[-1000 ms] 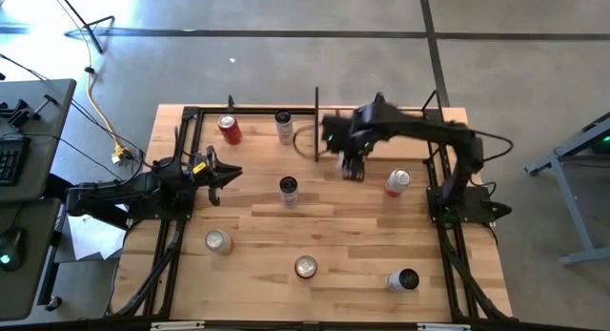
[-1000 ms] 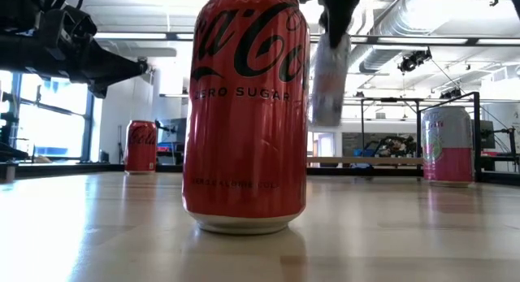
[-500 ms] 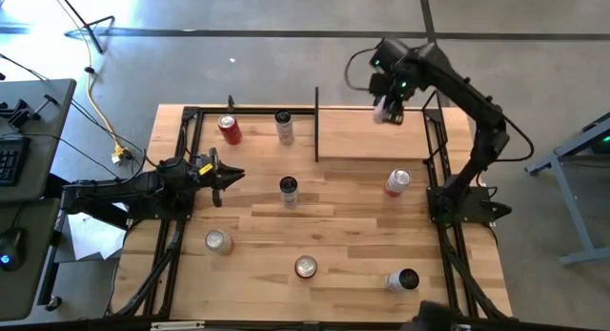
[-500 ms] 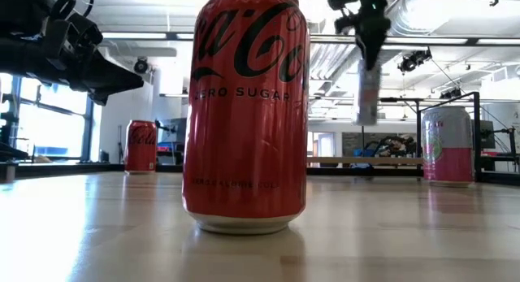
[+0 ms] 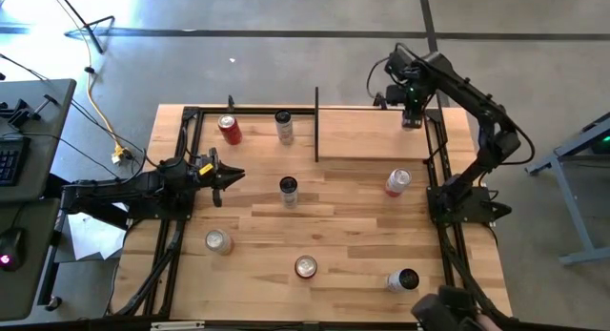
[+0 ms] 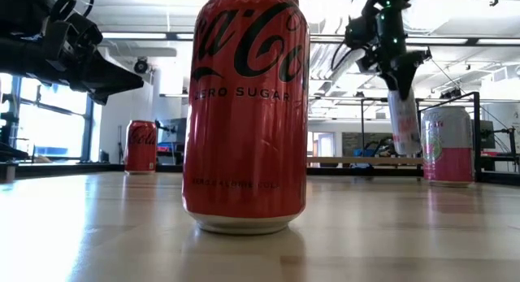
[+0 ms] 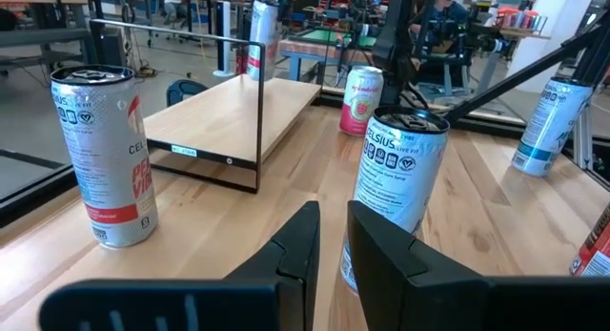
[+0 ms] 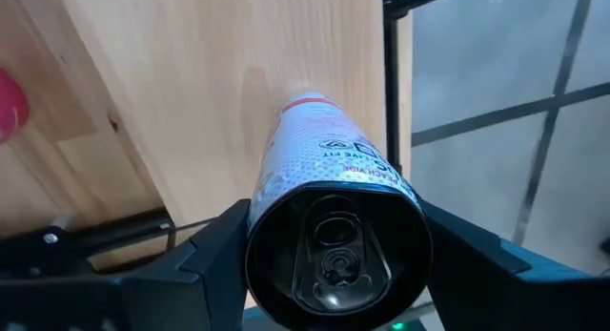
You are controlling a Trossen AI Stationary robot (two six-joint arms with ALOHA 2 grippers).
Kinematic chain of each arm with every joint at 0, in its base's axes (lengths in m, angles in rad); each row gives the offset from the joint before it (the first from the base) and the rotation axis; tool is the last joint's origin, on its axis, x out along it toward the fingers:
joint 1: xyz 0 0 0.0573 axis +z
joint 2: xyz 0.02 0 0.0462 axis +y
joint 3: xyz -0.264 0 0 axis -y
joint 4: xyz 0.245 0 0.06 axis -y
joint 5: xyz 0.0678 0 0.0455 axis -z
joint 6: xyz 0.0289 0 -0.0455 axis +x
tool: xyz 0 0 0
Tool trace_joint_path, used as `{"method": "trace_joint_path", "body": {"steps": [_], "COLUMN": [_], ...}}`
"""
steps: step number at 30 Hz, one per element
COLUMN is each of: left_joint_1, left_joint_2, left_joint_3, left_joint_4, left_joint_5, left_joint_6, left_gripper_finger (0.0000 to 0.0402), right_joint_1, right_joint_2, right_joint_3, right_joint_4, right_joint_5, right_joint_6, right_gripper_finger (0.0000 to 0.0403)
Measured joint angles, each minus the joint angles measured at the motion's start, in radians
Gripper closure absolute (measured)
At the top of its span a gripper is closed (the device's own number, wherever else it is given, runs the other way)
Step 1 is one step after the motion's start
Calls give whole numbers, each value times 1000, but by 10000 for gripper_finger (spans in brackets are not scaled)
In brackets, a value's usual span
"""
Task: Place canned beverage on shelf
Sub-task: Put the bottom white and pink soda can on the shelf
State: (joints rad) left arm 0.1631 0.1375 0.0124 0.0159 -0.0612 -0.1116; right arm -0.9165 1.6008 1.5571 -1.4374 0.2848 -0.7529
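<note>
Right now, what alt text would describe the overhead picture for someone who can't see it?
The right claw holds a can over the far corner of the shelf. Seven more cans stand around the table, and the left claw waits at the left.

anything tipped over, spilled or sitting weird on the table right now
Nothing stands out. The cans on the table all stand upright, with no spill visible. The only can off the wood is the white can, held upright in the right gripper above the shelf's far corner.
</note>
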Motion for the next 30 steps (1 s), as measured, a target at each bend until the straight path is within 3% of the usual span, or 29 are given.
{"method": "trace_joint_path", "body": {"steps": [25, 30], "left_joint_1": [0, 0], "left_joint_2": [0, 0], "left_joint_3": [0, 0], "left_joint_4": [0, 1], "left_joint_5": [-2, -2], "left_joint_6": [-34, -38], "left_gripper_finger": [353, 353], "right_joint_1": [-22, -22], "right_joint_2": [34, 37], "right_joint_3": [-3, -4], "right_joint_4": [62, 83], "right_joint_5": [-4, 20], "right_joint_6": [25, 38], "right_gripper_finger": [166, 138]}}
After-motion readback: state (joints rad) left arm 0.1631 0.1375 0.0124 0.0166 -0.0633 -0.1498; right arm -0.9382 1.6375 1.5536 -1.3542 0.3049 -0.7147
